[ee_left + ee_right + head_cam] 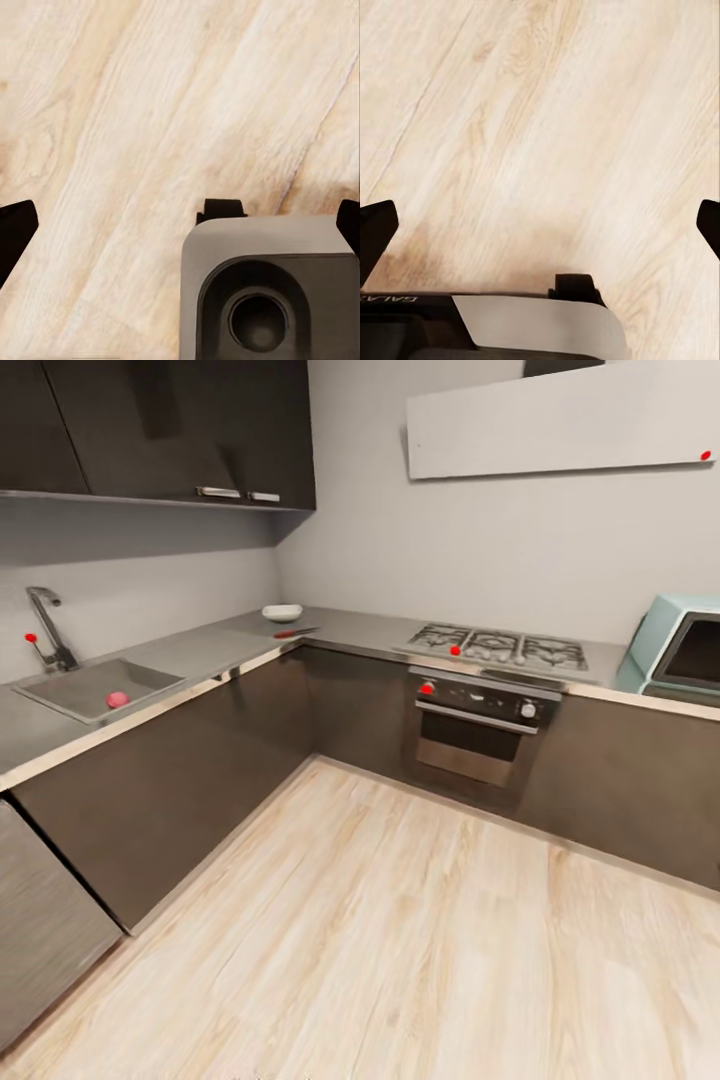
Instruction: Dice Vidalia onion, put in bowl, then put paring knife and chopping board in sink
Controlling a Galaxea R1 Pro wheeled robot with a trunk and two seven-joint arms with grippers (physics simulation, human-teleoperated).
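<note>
Meanwhile, the onion lies in the sink, far from both spread-open hands.

Looking along our right gripper, we see light wood floor with grain running on a diagonal and a darker, browner patch near one fingertip. The two dark fingertips sit at opposite edges of the picture, set wide apart with nothing between them. Close to the camera lies part of our own body: a pale grey panel, a dark housing beside it, and a small black block just above.
</note>
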